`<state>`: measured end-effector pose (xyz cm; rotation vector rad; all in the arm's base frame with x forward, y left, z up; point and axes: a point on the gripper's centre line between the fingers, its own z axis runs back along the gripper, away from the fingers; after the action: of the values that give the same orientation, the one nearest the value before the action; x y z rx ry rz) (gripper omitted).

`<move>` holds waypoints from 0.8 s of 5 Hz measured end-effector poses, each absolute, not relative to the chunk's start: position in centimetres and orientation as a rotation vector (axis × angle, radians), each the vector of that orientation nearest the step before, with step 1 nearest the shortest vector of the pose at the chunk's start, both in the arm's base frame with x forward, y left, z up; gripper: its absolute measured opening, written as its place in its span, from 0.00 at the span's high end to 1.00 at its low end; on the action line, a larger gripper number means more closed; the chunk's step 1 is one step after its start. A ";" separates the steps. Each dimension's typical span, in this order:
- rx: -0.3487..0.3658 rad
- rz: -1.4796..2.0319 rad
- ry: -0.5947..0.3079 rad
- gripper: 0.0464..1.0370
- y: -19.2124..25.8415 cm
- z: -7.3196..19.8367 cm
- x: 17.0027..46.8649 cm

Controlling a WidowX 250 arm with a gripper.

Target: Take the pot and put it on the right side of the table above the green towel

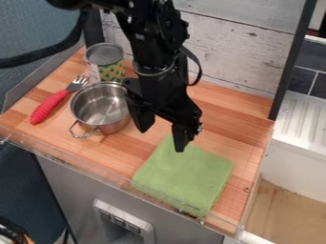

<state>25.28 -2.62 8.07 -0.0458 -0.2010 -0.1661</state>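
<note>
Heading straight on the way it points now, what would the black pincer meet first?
Most likely the green towel, at its upper edge; depth below the pincer is unclear, so the wooden tabletop beside it is possible.

"What's left of the hand [161, 138], as we look?"

"A metal fork with a red handle [50, 103], lying well apart, and an upright tin can with a green-and-yellow label [111, 72], up and left."

"Behind?"

"A whitewashed plank wall [236, 53]."

"Right?"

"A white ridged drainboard [301, 118]."
</note>
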 end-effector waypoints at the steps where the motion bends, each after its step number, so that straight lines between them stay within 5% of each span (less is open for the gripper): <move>1: -0.047 -0.165 -0.180 0.04 -2.6 7.6 25.1; 4: -0.002 0.011 -0.171 0.04 5.6 5.6 30.1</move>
<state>30.11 5.57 5.55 -0.0020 -0.1714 0.0114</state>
